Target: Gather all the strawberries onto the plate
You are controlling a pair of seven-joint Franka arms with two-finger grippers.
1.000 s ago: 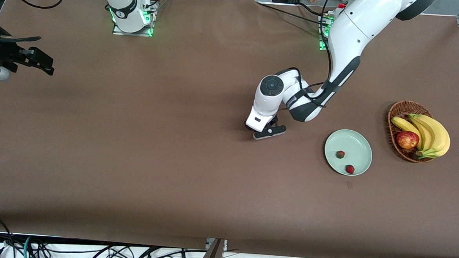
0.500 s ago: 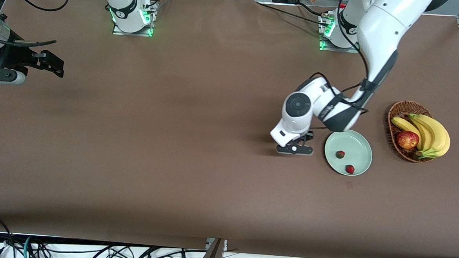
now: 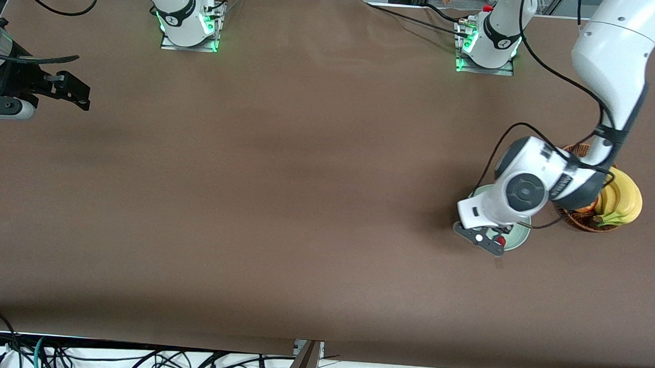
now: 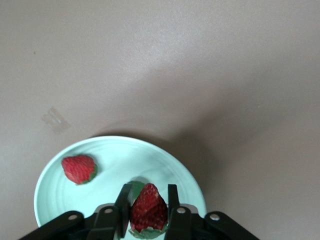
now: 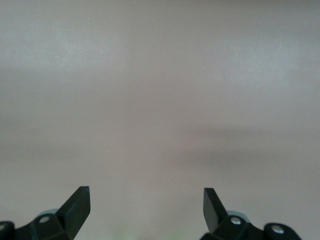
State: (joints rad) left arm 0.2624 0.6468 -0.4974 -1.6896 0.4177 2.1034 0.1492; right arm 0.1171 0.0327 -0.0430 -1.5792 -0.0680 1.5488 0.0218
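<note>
My left gripper (image 3: 484,237) hangs low over the pale green plate (image 3: 519,239), at the rim toward the right arm's end. It is shut on a red strawberry (image 4: 147,207), whose green top points back at the wrist. The fingers (image 4: 122,200) flank the berry just above the plate (image 4: 115,152). Another strawberry (image 4: 78,168) lies on the plate, and it also shows as a red spot (image 3: 501,241) beside the gripper. The arm covers most of the plate in the front view. My right gripper (image 3: 66,89) waits open at the right arm's end of the table, with nothing between its fingertips (image 5: 146,200).
A brown wicker basket (image 3: 583,222) with bananas (image 3: 625,199) stands right beside the plate, toward the left arm's end, and the left arm's wrist partly covers it. A small tape mark (image 3: 499,264) sits on the brown tabletop just nearer the front camera than the plate.
The left arm has swept from mid-table toward its own end and now sits over the plate with the strawberry. The right gripper has barely shifted.
</note>
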